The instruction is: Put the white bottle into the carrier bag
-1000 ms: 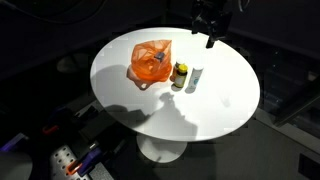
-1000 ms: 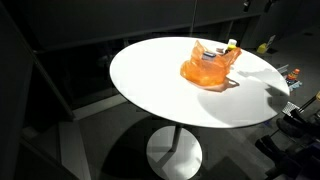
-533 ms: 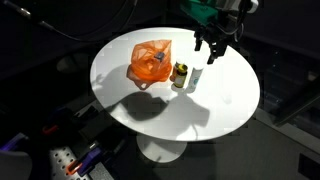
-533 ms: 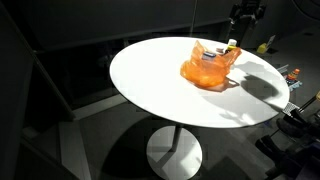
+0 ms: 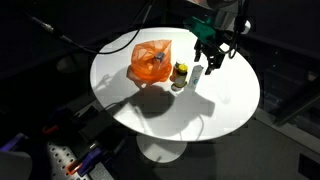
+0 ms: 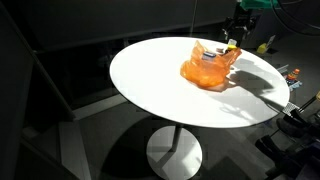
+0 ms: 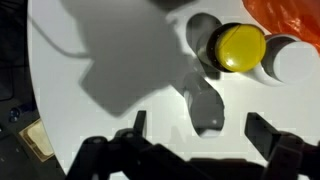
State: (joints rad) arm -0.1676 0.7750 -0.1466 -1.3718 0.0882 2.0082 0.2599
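The white bottle [image 5: 196, 78] stands on the round white table [image 5: 225, 105], next to a yellow-lidded jar [image 5: 180, 74]. The orange carrier bag [image 5: 150, 62] lies crumpled on the far side of the jar; it also shows in an exterior view [image 6: 208, 68]. My gripper [image 5: 207, 64] hangs open just above the bottle. In the wrist view the bottle [image 7: 205, 108] lies in shadow, seen from above, just ahead of the gap between the open fingers [image 7: 138, 125]. The gripper [image 7: 200, 135] holds nothing. In an exterior view the bottle shows beside the gripper [image 6: 234, 38].
In the wrist view the yellow jar lid [image 7: 240, 47] sits close beside the bottle, with a white round cap [image 7: 293, 62] and the bag's edge [image 7: 295, 15] beyond it. The table edge [image 7: 35, 90] and dark floor clutter lie to the left.
My gripper has come down from above the table's far edge and moved in over the white bottle. The bottle, jar and bag have not moved.
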